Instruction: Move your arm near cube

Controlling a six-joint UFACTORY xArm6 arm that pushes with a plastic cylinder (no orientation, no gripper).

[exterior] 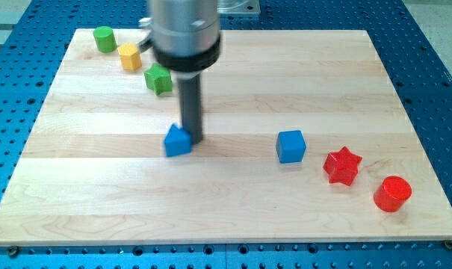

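Observation:
A blue cube sits on the wooden board right of centre. My tip rests just right of a blue wedge-shaped block, touching or nearly touching it, and well to the left of the blue cube. The dark rod rises from the tip to the grey arm body at the view's top.
A red star block and a red cylinder lie at the lower right. A green cylinder, a yellow block and a green star-like block sit at the upper left. The board lies on a blue perforated table.

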